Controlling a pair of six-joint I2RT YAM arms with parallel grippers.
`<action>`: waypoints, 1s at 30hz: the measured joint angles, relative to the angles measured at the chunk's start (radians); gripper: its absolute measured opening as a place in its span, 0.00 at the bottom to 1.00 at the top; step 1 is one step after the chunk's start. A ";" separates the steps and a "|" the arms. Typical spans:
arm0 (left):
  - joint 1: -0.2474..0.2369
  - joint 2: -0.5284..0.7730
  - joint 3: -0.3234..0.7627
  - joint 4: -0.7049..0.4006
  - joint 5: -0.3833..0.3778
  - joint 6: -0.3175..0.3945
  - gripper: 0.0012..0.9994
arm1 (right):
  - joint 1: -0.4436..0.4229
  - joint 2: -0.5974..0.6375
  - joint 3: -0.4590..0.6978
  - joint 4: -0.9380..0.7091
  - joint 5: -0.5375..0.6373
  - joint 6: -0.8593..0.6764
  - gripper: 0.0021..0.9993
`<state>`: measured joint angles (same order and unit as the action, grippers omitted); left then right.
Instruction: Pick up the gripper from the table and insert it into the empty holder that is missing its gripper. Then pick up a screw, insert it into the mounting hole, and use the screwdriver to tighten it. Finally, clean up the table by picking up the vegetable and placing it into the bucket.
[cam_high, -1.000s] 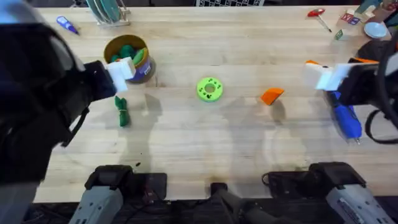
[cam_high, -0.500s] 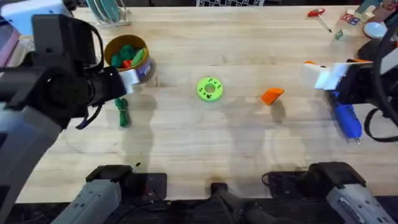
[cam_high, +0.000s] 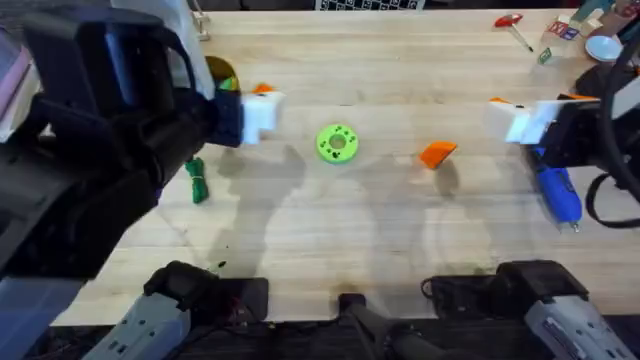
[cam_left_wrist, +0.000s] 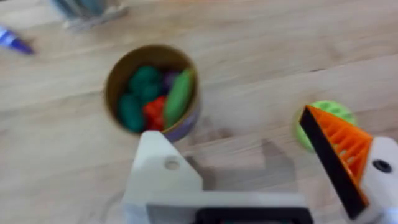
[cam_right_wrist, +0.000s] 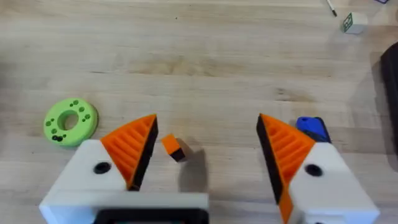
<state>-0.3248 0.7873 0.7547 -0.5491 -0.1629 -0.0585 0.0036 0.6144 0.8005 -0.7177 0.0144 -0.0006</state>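
Note:
The small orange piece lies on the table right of centre, and in the right wrist view this piece (cam_right_wrist: 173, 147) is just beyond my open right gripper (cam_right_wrist: 207, 124). My right gripper (cam_high: 508, 115) hovers at the right, over the blue screwdriver (cam_high: 555, 190). My left gripper (cam_high: 258, 105) stands open beside the bucket (cam_high: 222, 78). One of its fingers is a bare white holder (cam_left_wrist: 163, 171) with a round hole; the other carries an orange pad. The bucket (cam_left_wrist: 152, 90) holds toy vegetables. The green vegetable (cam_high: 196, 180) lies on the table at the left.
A lime-green disc (cam_high: 337, 142) with dark specks sits mid-table. A red-handled tool (cam_high: 510, 22) and small boxes lie at the far right back. The raised left arm hides much of the table's left side.
My left arm has swung right from beside the bucket towards the table's middle, now covering most of the bucket. The right arm and the objects on the table have not moved.

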 joint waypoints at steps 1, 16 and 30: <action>-0.023 -0.008 0.000 0.013 0.023 0.006 0.97 | 0.000 0.000 0.000 0.000 0.000 0.000 0.97; -0.227 0.004 0.000 0.275 0.319 0.033 0.99 | 0.000 0.000 0.001 -0.166 0.000 0.000 0.97; -0.227 0.004 0.000 0.299 0.392 0.039 0.99 | 0.000 0.000 0.001 -0.439 0.000 0.000 0.97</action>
<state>-0.5522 0.7910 0.7547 -0.2497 0.2287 -0.0196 0.0036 0.6144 0.8017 -1.1572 0.0147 -0.0006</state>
